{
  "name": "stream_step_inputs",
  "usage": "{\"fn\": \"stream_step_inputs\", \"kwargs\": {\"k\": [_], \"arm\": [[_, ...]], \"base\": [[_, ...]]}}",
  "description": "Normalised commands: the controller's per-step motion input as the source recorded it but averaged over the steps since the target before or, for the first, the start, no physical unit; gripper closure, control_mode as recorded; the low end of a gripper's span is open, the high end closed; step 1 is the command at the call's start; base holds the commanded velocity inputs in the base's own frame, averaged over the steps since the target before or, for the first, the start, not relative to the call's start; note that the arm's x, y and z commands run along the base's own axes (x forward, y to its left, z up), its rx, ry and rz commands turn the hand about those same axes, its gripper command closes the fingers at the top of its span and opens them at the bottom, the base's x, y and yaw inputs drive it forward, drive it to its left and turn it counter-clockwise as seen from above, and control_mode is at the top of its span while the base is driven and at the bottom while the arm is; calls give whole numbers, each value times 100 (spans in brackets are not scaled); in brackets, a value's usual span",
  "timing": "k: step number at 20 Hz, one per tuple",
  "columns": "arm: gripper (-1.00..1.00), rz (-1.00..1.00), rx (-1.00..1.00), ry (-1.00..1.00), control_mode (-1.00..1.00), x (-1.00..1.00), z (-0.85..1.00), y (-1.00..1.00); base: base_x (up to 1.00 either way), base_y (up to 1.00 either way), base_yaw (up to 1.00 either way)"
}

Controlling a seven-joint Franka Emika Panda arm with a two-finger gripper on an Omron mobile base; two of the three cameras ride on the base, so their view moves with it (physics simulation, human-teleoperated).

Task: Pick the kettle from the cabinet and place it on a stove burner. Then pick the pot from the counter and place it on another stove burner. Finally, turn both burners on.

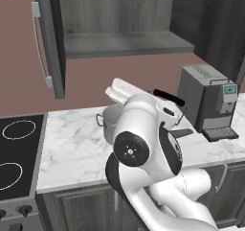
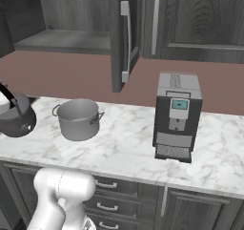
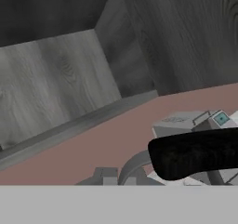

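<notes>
The grey kettle [image 2: 18,121] hangs at the left edge of the right base view, just left of the pot [image 2: 78,119] and out of the cabinet [image 2: 66,40]. My gripper [image 2: 5,100] is shut on its black arched handle [image 3: 195,155], which crosses the bottom right of the hand view. In the left base view my own arm hides the kettle's body; only the handle [image 1: 167,97] and spout show. The lidless pot [image 1: 106,120] stands on the marble counter [image 1: 72,148], partly behind the arm. The black cooktop with its white burner rings [image 1: 18,129] lies to the counter's left.
The cabinet door [image 1: 50,43] stands open above the counter's left end, its silver bar handle [image 1: 39,45] facing out. A grey coffee machine [image 2: 177,117] stands on the counter to the right of the pot. Cooktop knobs [image 1: 21,209] sit along the front edge.
</notes>
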Motion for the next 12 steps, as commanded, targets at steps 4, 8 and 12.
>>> {"fn": "stream_step_inputs", "kwargs": {"k": [4,8,12], "arm": [[100,0,0,-3,100,-7,0,2],[100,0,0,0,100,0,0,0],[100,0,0,0,100,0,0,0]], "base": [[-6,3,0],[-46,42,0],[-10,64,-1]]}}
